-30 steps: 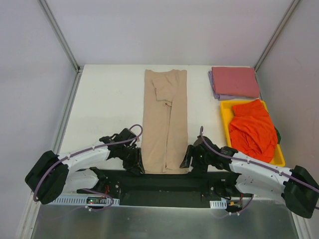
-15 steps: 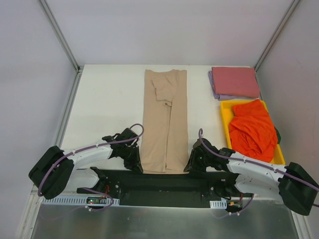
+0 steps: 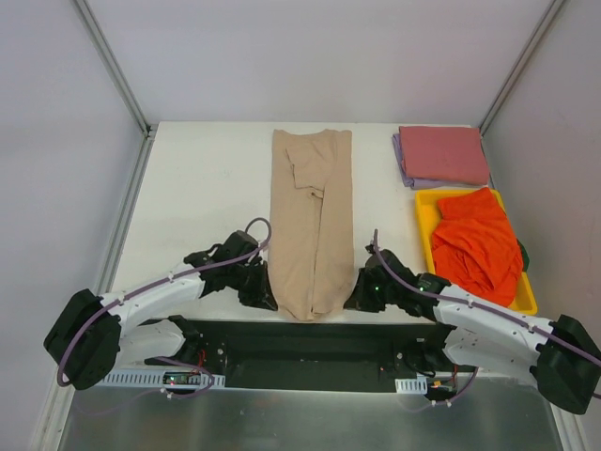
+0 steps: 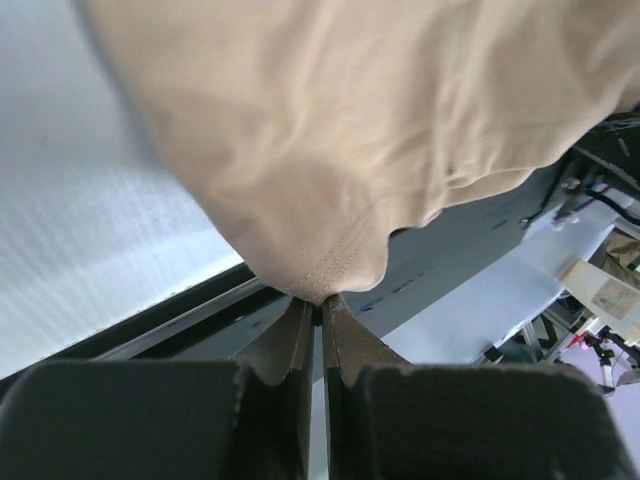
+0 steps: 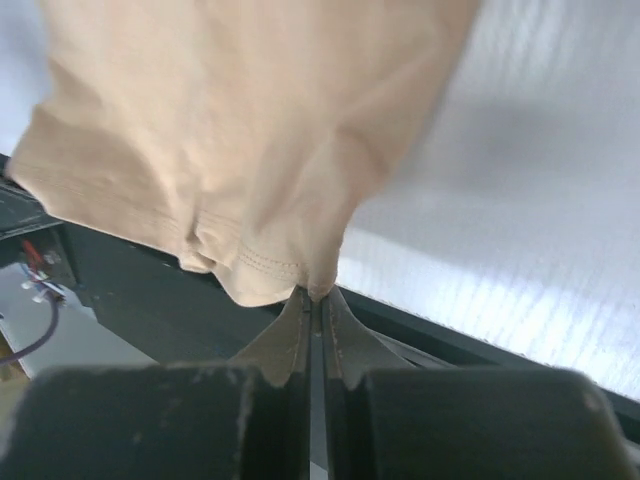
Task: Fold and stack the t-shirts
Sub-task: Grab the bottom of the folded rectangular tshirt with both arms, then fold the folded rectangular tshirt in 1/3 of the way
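L gripper (image 3: 262,288): I've got it pinched on tan t-shirt (image 3: 310,216) hem corner
R gripper (image 3: 354,297): pinched on opp corner

Tan t-shirt (image 3: 312,216): soft matt knit cloth, fine stitched hem, light creases.
Orange-red t-shirt (image 3: 477,249): matt cloth, crumpled.
Dusty pink-red t-shirt (image 3: 444,153), lavender t-shirt (image 3: 402,160): matt cloth, lying smooth.
Tray (image 3: 424,214): yellow plastic, smooth.
Table (image 3: 202,183): white, matt from above; wrist views show fine ribbed grain with soft sheen.
Left gripper (image 4: 320,310), right gripper (image 5: 316,300): dark, matt, plastic-looking jaws.
Arm shells (image 3: 155,289): white, smooth, slightly glossy.
Near-edge sheet (image 3: 300,427): brushed metal.
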Robot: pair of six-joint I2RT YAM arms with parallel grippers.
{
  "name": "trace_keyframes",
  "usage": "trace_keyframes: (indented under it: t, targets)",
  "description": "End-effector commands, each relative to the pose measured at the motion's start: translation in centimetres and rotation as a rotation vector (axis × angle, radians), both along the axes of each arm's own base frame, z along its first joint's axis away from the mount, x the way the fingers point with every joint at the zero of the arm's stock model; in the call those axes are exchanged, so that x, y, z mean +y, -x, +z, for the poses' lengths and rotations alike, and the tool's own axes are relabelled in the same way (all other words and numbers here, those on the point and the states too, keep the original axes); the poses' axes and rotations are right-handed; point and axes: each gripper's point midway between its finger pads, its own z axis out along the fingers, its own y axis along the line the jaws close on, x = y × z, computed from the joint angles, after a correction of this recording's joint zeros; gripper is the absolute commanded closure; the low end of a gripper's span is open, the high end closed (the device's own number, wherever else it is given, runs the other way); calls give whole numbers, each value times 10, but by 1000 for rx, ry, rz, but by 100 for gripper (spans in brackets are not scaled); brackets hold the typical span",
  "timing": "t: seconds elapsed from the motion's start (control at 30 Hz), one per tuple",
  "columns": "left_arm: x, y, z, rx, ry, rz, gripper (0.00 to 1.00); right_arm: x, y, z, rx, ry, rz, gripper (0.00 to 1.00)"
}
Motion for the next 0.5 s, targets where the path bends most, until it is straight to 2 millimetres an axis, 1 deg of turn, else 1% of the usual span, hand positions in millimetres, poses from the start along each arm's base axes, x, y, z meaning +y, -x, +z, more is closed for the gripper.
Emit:
trace_keyframes:
  t: [0.0,0.13,0.27,0.3,0.33,0.37,0.47]
  targets:
    - [-18,-38,37,-158,58,-34,100,12,-38,43,-178,-29,34,100]
    - [-16,-83,61,-212,89,48,100,13,-68,68,-253,-25,20,100]
    - [-17,-131,86,-287,101,103,100,9,-112,95,-365,10,-14,100]
    - [-17,-143,89,-303,94,113,100,4,-130,102,-403,34,-54,100]
    - [-18,-159,100,-332,98,127,100,4,-142,107,-425,40,-68,100]
    - [-18,-172,104,-339,99,142,100,3,-154,113,-449,37,-84,100]
    - [-11,-209,105,-362,60,201,100,3,-191,125,-496,40,-116,100]
